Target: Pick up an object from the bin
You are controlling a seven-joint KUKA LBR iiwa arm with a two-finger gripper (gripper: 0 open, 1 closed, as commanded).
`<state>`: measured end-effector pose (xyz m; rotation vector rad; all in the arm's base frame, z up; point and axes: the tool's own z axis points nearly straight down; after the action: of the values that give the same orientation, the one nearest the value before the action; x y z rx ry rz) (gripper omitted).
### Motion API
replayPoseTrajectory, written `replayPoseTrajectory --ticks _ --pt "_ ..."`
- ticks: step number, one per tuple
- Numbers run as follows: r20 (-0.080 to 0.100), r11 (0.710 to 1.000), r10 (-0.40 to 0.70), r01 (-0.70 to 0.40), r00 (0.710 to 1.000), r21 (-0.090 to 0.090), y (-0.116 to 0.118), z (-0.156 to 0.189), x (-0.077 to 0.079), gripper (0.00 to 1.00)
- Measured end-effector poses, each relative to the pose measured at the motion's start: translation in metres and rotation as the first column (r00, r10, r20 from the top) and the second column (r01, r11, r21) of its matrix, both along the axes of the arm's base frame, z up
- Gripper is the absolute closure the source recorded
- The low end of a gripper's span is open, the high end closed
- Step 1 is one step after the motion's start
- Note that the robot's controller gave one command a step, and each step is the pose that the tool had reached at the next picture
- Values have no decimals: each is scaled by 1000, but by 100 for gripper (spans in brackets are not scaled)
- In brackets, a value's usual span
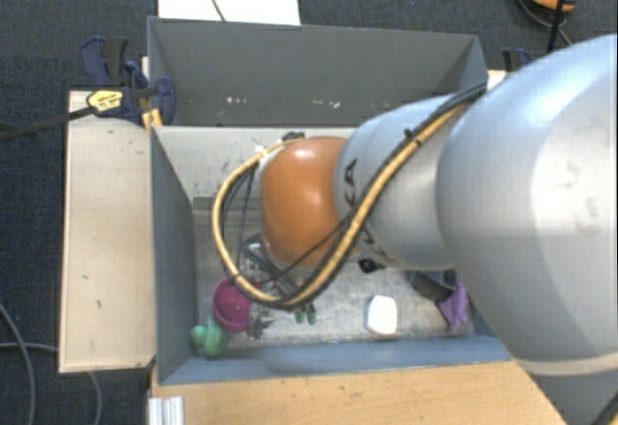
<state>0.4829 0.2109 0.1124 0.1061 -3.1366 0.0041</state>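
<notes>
**Tool parked right by the ball, near-left corner of the bin**

Arm reaches in from the right, and the tool is down low in the bin, in the near-left corner under the orange cover. Honestly can't tell whether it's spread apart or pinched together, since the wrist and the cable loop hide that bit. A magenta ball sits just to its left, touching or nearly so. That's my guess for the thing to pick, but I don't see the ball actually gripped.

Other stuff: a green lump sits just beside the ball toward the corner. A white block lies well off to the right by the near wall, and a purple thing is further right, half under the arm.

What could go wrong, as I see it:
- The ball is round, so an off-centre squeeze would likely squirt it out sideways into the green lump or the wall.
- The corner's tight, so the tool could scrape the left or near wall.
- The cable loop hangs low by the ball and could nudge it.
- The green lump is close enough to get pinched along with the ball, making a sloppy double grab.
</notes>
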Motion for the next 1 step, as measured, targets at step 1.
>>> replayPoseTrajectory --ticks 1 --pt "5 1000 -17 17 1000 4 -7 45 -4 100"
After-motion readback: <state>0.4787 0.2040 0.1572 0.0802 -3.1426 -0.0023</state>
